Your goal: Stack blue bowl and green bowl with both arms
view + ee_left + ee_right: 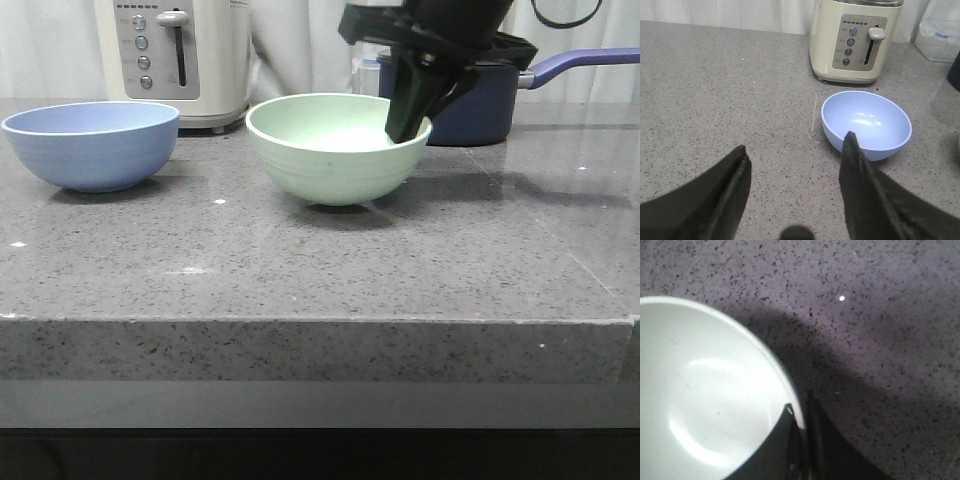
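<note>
While the speckled grey stone counter [400, 270] carries a cream toaster [175, 55] and navy saucepan [480, 100] before pale curtains, the right gripper [405, 130] pinches the green bowl [335, 150] rim, and the left gripper [795, 155] hangs spread near the blue bowl [92, 145].

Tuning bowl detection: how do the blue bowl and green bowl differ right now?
The blue bowl has smooth sides and sits free at the counter's left; the green bowl shows faint ridges and a lighter rim, near centre. The right gripper pinches the green bowl's rim, one finger inside, one outside. The left gripper hangs open short of the blue bowl. Both are upright, empty and similar in size.
</note>
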`<state>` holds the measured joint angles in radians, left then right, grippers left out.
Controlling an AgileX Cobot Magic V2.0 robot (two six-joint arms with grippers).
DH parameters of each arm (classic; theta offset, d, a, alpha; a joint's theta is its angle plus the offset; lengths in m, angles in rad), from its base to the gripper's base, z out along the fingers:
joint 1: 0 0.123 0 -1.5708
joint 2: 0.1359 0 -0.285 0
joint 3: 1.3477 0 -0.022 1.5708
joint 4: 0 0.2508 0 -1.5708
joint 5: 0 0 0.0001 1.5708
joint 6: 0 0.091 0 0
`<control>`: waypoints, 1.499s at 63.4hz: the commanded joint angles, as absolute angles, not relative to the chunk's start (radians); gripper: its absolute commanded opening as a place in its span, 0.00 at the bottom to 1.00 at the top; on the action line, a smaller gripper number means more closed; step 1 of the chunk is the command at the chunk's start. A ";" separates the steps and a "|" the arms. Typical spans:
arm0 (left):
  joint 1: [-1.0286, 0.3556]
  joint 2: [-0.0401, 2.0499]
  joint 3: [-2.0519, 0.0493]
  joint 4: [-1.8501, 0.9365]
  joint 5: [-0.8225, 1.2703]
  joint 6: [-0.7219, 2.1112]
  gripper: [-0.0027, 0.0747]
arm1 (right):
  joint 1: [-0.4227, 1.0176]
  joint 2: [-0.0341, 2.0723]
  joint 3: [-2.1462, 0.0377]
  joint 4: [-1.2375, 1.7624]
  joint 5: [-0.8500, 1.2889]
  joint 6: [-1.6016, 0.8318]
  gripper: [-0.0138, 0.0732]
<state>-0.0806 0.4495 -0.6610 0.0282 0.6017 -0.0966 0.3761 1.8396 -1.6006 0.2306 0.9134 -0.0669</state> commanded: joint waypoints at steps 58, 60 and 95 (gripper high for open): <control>-0.079 0.461 -0.687 0.027 0.551 -0.101 0.53 | 0.376 1.442 -1.437 0.095 0.820 -0.067 0.42; -0.079 0.461 -0.687 0.027 0.551 -0.101 0.53 | 0.376 1.421 -1.403 0.092 0.804 -0.068 0.40; -0.079 0.461 -0.687 0.027 0.551 -0.101 0.53 | 0.373 1.444 -1.156 0.239 0.682 -0.313 0.09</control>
<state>-0.0806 0.4495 -0.6610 0.0282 0.6266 -0.0966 0.3761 1.4513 -1.1295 0.1655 0.7373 -0.1987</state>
